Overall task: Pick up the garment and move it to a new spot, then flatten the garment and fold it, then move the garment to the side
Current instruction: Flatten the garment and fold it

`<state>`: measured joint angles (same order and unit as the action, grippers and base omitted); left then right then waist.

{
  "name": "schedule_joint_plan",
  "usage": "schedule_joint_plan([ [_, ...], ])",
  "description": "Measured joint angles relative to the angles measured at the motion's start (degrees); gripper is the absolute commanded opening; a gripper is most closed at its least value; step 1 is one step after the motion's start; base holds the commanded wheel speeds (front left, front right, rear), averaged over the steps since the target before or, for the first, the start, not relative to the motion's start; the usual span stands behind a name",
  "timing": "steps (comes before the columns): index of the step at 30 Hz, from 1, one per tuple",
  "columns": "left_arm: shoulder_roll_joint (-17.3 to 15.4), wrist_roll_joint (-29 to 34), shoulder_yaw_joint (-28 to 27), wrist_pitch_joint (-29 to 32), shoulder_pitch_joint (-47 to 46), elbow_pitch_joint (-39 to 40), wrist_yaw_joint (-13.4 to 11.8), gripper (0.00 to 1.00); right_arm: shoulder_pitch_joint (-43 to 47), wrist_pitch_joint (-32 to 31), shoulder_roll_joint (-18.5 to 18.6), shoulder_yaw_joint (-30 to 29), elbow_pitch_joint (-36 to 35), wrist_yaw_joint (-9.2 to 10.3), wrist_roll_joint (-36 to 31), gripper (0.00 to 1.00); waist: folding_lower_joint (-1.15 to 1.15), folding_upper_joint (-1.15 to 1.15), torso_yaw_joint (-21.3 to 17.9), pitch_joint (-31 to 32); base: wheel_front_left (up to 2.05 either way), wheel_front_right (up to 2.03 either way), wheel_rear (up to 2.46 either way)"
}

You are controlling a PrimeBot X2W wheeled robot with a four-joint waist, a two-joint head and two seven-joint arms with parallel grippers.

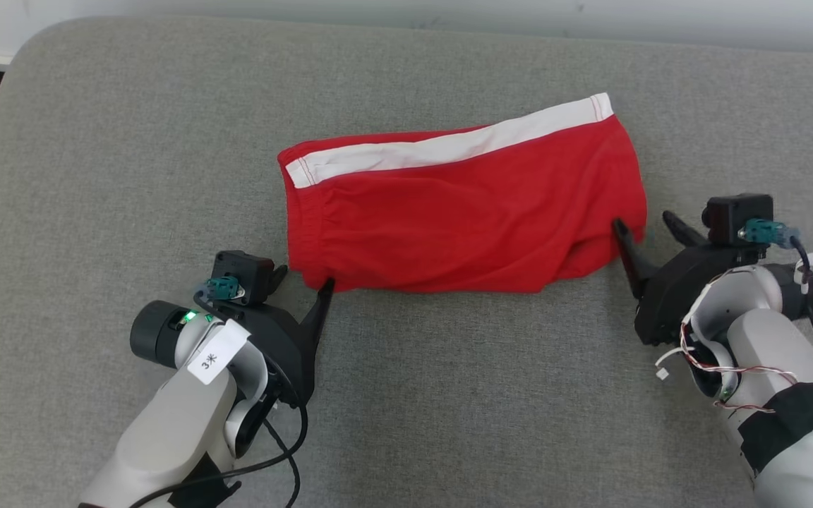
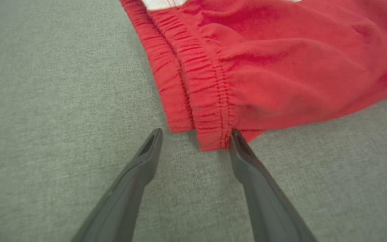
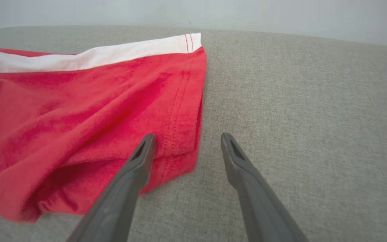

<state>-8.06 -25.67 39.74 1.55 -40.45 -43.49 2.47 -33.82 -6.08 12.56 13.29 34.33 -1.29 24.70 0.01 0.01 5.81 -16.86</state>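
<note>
Head view: left gripper (image 1: pixel 304 276) and right gripper (image 1: pixel 643 220) open at corners of garment (image 1: pixel 463 212); shallow closure may catch one layer only.

Both arms are clad in smooth, pale grey shells. The left forearm (image 1: pixel 166 423) carries a white tag (image 1: pixel 217 353) marked with a 3 and a star-like sign. A small green light (image 1: pixel 188 317) glows beside a dark round cap (image 1: pixel 152 333), and a black cable (image 1: pixel 303 427) loops underneath. The right forearm (image 1: pixel 773 339) has a black band (image 1: pixel 795 416) wrapped around it, and loose red-and-white wires (image 1: pixel 703 360) spill from the wrist joint. Each wrist bears a black box (image 1: pixel 241 271) with a teal connector (image 1: pixel 223 286). The left tool (image 1: pixel 304 276) and right tool (image 1: pixel 643 220) are matt black, each with two long tapering fingers (image 2: pixel 139 168) slotted near the tip.
</note>
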Motion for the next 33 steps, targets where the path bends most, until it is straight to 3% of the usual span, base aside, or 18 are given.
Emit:
schedule_joint_plan([
  [10, 0.7, 0.0, 0.4, -0.4, -0.8, -1.5, 0.7, 1.00, -1.9, -0.5, -0.6, -0.4, 3.7, -0.04, 0.9, 0.97, -0.01, 0.00, 0.7, -0.5, 0.00, 0.00, 0.00],
  [12, 0.8, 0.0, 0.4, -0.6, -1.2, -1.8, 1.1, 1.00, -2.3, -0.7, -0.9, -0.6, 4.4, -0.24, 1.9, 0.43, -0.01, 0.00, 0.8, -0.6, 0.00, 0.00, 0.00],
  [14, 0.9, 0.0, 0.5, -0.6, -1.2, -2.0, 1.1, 1.00, -2.3, -1.1, -1.1, -0.6, 5.1, -0.25, 2.0, 0.01, -0.01, 0.00, 0.9, -0.7, 0.00, 0.00, 0.00],
  [15, 0.9, 0.0, 0.6, -0.7, -1.2, -2.1, 1.1, 1.00, -2.4, -1.1, -1.2, -0.7, 5.4, -0.31, 2.1, 0.00, -0.01, 0.00, 1.0, -0.7, 0.00, 0.00, 0.00],
  [24, 0.9, 0.1, 1.6, -1.2, -1.6, -3.7, 2.1, 1.00, -3.2, -1.5, -1.4, -0.8, 7.7, -0.81, 2.5, 0.00, -0.01, 0.00, 1.4, -0.6, 0.00, 0.00, 0.00],
  [25, 0.9, 0.1, 1.6, -1.2, -1.8, -4.0, 2.2, 1.00, -3.2, -1.5, -1.4, -0.8, 8.0, -0.82, 2.5, 0.42, -0.01, 0.00, 1.4, -0.4, 0.00, 0.00, 0.00],
  [26, 0.8, 0.1, 1.6, -1.2, -2.0, -4.1, 2.2, 1.00, -3.2, -1.5, -1.4, -0.8, 8.2, -0.82, 2.5, 1.00, -0.01, 0.00, 1.4, -0.3, 0.00, 0.00, 0.00],
  [32, 0.7, 0.1, 1.6, -1.5, -2.1, -5.3, 2.2, 1.00, -3.1, -2.4, -1.4, -0.2, 9.6, -1.29, 2.5, 1.00, -0.01, 0.00, 1.2, 0.7, 0.00, 0.00, 0.00],
  [33, 0.7, 0.1, 1.6, -1.6, -2.1, -5.4, 2.4, 1.00, -3.1, -2.6, -1.4, -0.1, 9.7, -1.33, 2.5, 0.87, -0.01, 0.00, 1.1, 0.9, 0.00, 0.00, 0.00],
])
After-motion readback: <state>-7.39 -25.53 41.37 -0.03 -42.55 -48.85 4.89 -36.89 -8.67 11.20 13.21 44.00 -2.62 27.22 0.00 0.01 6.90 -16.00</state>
